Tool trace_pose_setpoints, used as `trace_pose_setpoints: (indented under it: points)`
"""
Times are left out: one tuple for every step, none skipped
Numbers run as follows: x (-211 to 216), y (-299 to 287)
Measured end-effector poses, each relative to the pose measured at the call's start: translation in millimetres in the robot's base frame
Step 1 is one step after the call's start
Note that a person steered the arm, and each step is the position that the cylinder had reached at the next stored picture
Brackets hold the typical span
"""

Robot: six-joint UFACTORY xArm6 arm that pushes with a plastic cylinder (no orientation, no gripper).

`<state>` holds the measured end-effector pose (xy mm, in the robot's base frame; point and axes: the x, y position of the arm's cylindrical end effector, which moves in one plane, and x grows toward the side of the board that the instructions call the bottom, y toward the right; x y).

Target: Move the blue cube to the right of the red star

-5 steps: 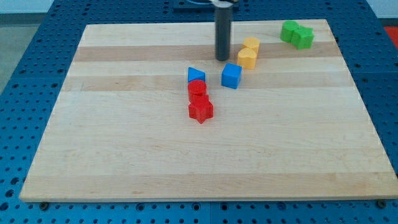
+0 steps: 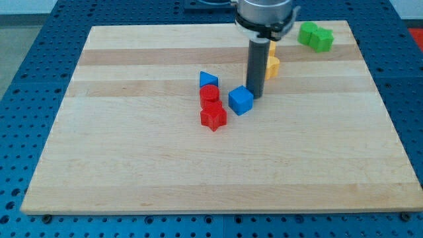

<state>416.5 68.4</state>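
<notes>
Blue cube point(image 2: 241, 100): sits near board point(image 2: 132, 165) centre, just right of & slightly above red star point(image 2: 213, 118), apart from it. Board: light wood on blue perforated table point(image 2: 26, 99). Rod: my tip point(image 2: 255, 97) touches cube's upper-right side; grasps nothing. Other blocks: green pair point(image 2: 315, 36) top right; yellow block point(image 2: 271, 65) behind rod; red cylinder point(image 2: 209, 94) & blue triangle point(image 2: 208, 80) above star.

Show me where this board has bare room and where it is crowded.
Free: the view's whole bottom half below the red star, plus the left side. Crowded: the centre, where the blue cube, my tip, red star and blue triangle bunch.
</notes>
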Motion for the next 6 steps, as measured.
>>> trace_pose_setpoints:
  points:
    - [-37.7, 3.7]
    - [-46.5, -6.2]
    - [-21.7, -23.1]
    - [-22.2, -23.1]
    - [-18.2, -23.1]
    - [-1.9, -23.1]
